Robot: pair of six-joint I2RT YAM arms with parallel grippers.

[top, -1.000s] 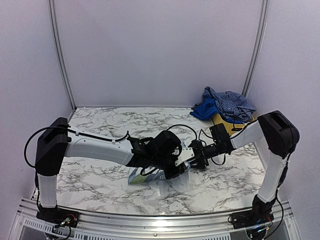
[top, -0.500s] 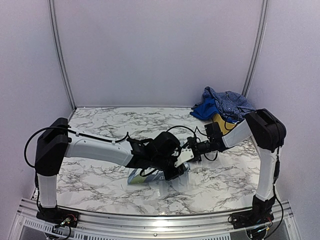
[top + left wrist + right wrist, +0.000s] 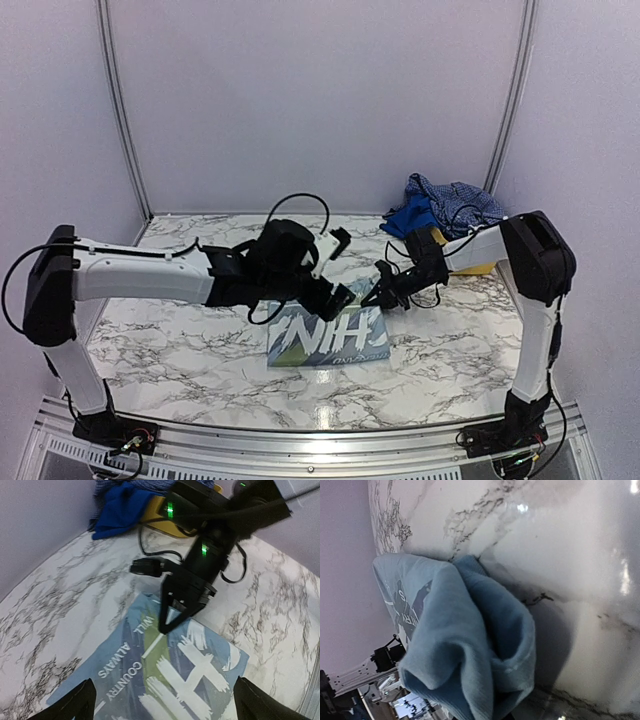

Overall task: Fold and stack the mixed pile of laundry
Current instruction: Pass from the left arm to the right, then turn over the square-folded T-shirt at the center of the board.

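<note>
Left gripper (image 3: 340, 269) has lifted up and back, jaws wide apart, holding nothing. Below it the pale blue T-shirt (image 3: 328, 338) now lies flat, white print up, near the front of the marble table (image 3: 180, 350). The right gripper (image 3: 378, 297) is pinched tight on the shirt's far edge. In the far right corner a checked shirt (image 3: 455, 205) and a bright blue piece (image 3: 410, 217) sit on a yellow basket (image 3: 438, 240), by plain pale walls (image 3: 320, 100)

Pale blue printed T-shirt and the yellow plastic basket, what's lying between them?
The right gripper and its black cables, over marble tabletop, gripping the T-shirt by its far edge. Clearest in the left wrist view.
</note>
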